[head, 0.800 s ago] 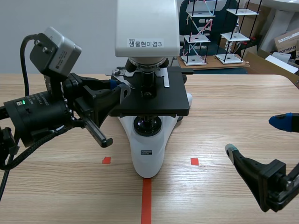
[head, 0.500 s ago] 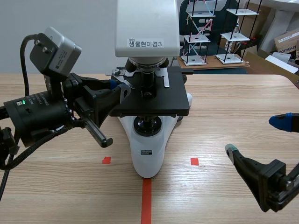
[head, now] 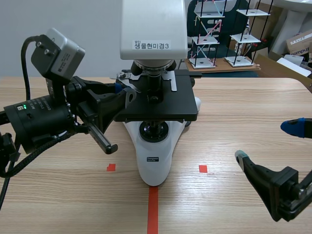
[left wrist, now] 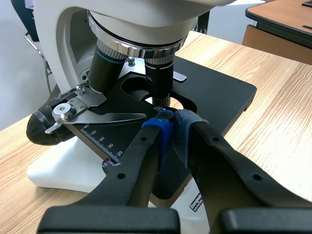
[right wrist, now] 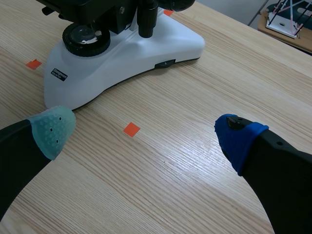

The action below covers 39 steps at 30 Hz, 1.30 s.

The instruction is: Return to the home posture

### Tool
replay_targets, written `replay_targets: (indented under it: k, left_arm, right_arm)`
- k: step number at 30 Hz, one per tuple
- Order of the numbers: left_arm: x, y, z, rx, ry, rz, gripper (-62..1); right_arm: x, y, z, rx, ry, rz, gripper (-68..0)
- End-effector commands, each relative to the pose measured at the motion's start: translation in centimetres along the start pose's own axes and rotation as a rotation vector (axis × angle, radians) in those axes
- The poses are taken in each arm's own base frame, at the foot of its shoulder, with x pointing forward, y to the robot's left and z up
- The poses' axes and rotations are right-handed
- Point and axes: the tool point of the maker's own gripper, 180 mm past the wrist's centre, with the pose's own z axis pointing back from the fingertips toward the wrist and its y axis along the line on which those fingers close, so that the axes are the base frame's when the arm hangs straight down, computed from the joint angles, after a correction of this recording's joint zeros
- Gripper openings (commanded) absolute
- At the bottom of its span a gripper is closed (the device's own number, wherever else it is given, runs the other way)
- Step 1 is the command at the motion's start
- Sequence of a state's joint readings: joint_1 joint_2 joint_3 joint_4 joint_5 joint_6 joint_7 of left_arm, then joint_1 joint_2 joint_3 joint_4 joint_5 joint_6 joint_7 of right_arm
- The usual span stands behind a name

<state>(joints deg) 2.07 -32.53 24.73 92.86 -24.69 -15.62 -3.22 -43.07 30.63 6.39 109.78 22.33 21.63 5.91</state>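
A white microscope [head: 155, 157] with a black stage [head: 165, 107] stands mid-table. My left gripper [head: 126, 95] is at the stage's left edge. In the left wrist view this gripper [left wrist: 171, 123] is shut, its blue pads pressed together over the stage [left wrist: 214, 92], just in front of the objective lenses [left wrist: 158, 80] and beside the metal slide clip [left wrist: 92, 111]; I see nothing between the pads. My right gripper [head: 266, 142] hovers low at the right, open and holding nothing. In the right wrist view the gripper [right wrist: 144, 132] is above bare table, with the microscope base [right wrist: 136, 53] ahead of it.
Orange-red tape marks [head: 203, 168] lie on the wooden table [head: 234, 112] near the microscope base. Behind the table stand small white shelf models [head: 207, 36] and cardboard boxes [head: 300, 44]. Open tabletop stretches to the right of the microscope.
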Motion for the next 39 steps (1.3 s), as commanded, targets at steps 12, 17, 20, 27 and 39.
replay_targets:
  k: [12, 17, 20, 27, 39]
  left_arm:
    - [1.1, -0.4, -0.2, -0.007, -0.041, 0.005, -59.1]
    - [1.2, -0.4, -0.2, -0.007, -0.041, 0.005, -59.1]
    - [1.2, -0.4, -0.2, -0.007, -0.041, 0.005, -59.1]
    - [1.2, -0.3, 0.0, -0.01, -0.047, -0.002, -59.1]
    - [-0.1, 0.5, 3.5, 0.02, -0.027, -0.003, -59.1]
  right_arm:
    - [0.7, -0.3, 0.0, -0.008, -0.024, 0.004, -3.9]
    - [0.7, -0.3, 0.0, -0.008, -0.024, 0.004, -3.9]
    - [0.7, -0.3, 0.0, -0.008, -0.024, 0.004, -3.9]
    - [0.7, -0.3, 0.0, -0.008, -0.025, 0.004, -3.9]
    - [0.7, -0.3, 0.0, -0.008, -0.025, 0.004, -3.9]
